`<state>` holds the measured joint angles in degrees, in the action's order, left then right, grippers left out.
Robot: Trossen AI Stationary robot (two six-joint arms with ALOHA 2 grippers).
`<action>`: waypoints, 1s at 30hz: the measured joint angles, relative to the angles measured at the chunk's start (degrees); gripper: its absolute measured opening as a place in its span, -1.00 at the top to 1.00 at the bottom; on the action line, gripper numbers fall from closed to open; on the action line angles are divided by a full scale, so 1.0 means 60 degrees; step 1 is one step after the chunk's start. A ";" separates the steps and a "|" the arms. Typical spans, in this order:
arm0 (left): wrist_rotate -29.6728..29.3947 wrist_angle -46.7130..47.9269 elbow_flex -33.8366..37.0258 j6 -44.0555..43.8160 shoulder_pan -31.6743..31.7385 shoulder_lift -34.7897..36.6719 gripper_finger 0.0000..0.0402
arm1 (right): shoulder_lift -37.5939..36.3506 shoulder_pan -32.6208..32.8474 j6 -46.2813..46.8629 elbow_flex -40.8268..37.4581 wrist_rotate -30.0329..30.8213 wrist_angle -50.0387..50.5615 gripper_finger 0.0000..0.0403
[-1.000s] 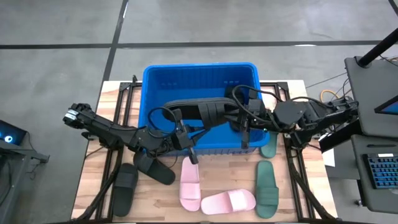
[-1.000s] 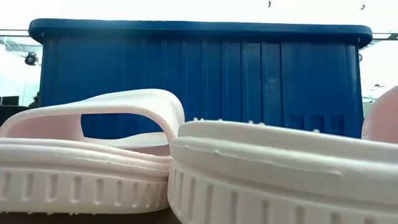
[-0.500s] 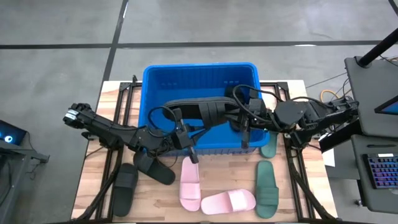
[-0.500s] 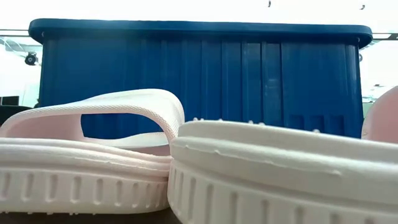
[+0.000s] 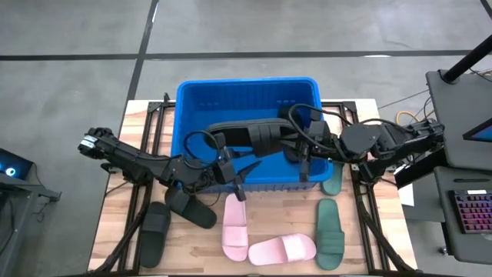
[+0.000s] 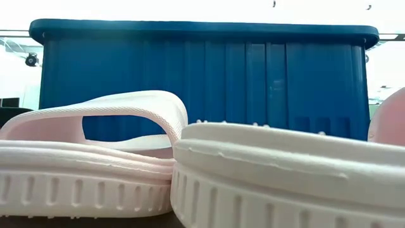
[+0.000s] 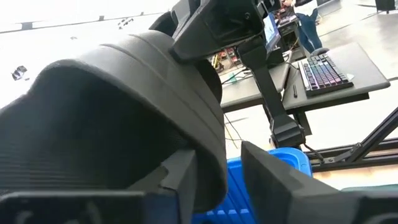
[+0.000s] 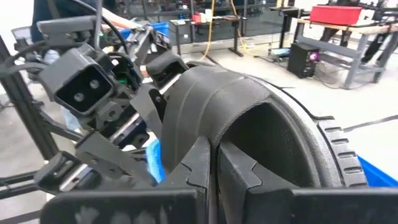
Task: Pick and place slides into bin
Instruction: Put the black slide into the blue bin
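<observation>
A black slide (image 5: 247, 137) hangs over the blue bin (image 5: 192, 100), between my two grippers. My right gripper (image 5: 295, 146) reaches in from the bin's right side and is shut on the slide. My left gripper (image 5: 240, 169) stands at the bin's near wall, at the slide's left end, with its fingers open. In the left wrist view the slide's edge (image 7: 208, 155) runs down between these fingers. On the table in front of the bin lie two black slides (image 5: 191, 206), two pink slides (image 5: 234, 227) and two green slides (image 5: 329, 231). My left gripper has the slide's edge (image 7: 210, 177) against the inner side of one finger (image 7: 180, 183); the other finger (image 7: 273, 180) stands clear of it. My right gripper pinches the edge of the slide's wide strap (image 8: 208, 134) between its two fingers (image 8: 239, 168). The fingers come about level from the table's right. The slide is lifted clear above the bin.
The bin takes up the table's far middle. In the low view the pink slides (image 6: 95, 158) stand close in front of the bin's near wall (image 6: 253, 82). A desk with a keyboard (image 5: 469, 215) stands beyond the table's right edge.
My left gripper has opened and let go its pinch on the black slide, without moving away. The slide stays in place over the bin in my right gripper.
</observation>
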<state>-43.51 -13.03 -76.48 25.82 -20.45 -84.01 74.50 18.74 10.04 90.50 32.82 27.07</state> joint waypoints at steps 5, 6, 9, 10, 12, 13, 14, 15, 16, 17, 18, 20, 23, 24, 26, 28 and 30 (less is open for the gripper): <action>-0.0100 0.0407 0.0003 -0.0061 0.0130 0.0007 0.16 | -0.0055 0.0000 -0.0011 0.0000 0.0091 0.0048 0.95; -0.0284 0.0524 0.0003 -0.0157 0.0166 0.0007 0.10 | -0.0076 0.0000 -0.0011 0.0000 0.0165 0.0051 0.95; -0.1091 0.0579 0.0001 -0.0206 0.0187 0.0007 -0.05 | -0.0189 -0.0004 -0.0034 -0.0002 0.0490 0.0056 0.95; -0.1223 0.0605 -0.0008 -0.0199 0.0188 0.0021 -0.09 | -0.0234 -0.0004 -0.0026 -0.0002 0.0507 0.0086 0.95; -0.1360 0.1001 -0.0004 -0.0197 0.0185 0.0102 -0.15 | -0.0299 -0.0004 -0.0017 -0.0005 0.0644 0.0285 0.95; -0.1533 0.1169 0.0004 -0.0237 0.0175 0.0176 -0.17 | -0.0328 -0.0004 -0.0015 -0.0007 0.0763 0.0359 0.95; -0.1630 0.1297 0.0017 -0.0255 0.0175 0.0276 -0.18 | -0.0420 -0.0004 -0.0019 -0.0007 0.0844 0.0489 0.95; -0.1635 0.1292 0.0017 -0.0266 0.0186 0.0388 -0.19 | -0.0501 -0.0004 -0.0015 -0.0006 0.0892 0.0581 0.95; -0.1654 0.1282 0.0017 -0.0284 0.0186 0.0479 -0.19 | -0.0580 -0.0004 0.0014 0.0004 0.0997 0.0605 0.95; -0.1678 0.1269 0.0017 -0.0286 0.0199 0.0565 -0.19 | -0.0665 0.0000 0.0054 0.0007 0.1151 0.0694 0.95; -0.1663 0.1285 0.0020 -0.0284 0.0211 0.0630 -0.19 | -0.0710 0.0000 0.0076 0.0007 0.1330 0.0867 0.95; -0.1632 0.1339 0.0038 -0.0282 0.0208 0.0731 -0.19 | -0.0784 0.0000 0.0076 0.0001 0.1542 0.1137 0.95; -0.1627 0.1374 0.0085 -0.0277 0.0204 0.1010 -0.19 | -0.0927 -0.0010 0.0092 0.0000 0.1564 0.1312 0.95; -0.1639 0.1368 0.0131 -0.0277 0.0204 0.1155 -0.19 | -0.0995 -0.0007 0.0087 0.0000 0.1577 0.1373 0.95; -0.1667 0.1442 0.0145 -0.0271 0.0204 0.1425 -0.19 | -0.1149 -0.0002 0.0101 0.0001 0.1583 0.1564 0.95; -0.1671 0.1750 0.0170 -0.0243 0.0213 0.1725 -0.19 | -0.1217 0.0000 0.0311 0.0004 0.1686 0.1878 0.95; -0.1660 0.1933 0.0170 -0.0248 0.0246 0.2080 -0.19 | -0.1264 0.0000 0.0611 0.0004 0.1950 0.2278 0.95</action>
<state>-53.47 -1.43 -75.46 24.33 -18.97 -71.53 66.92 18.74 13.71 90.52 44.52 40.73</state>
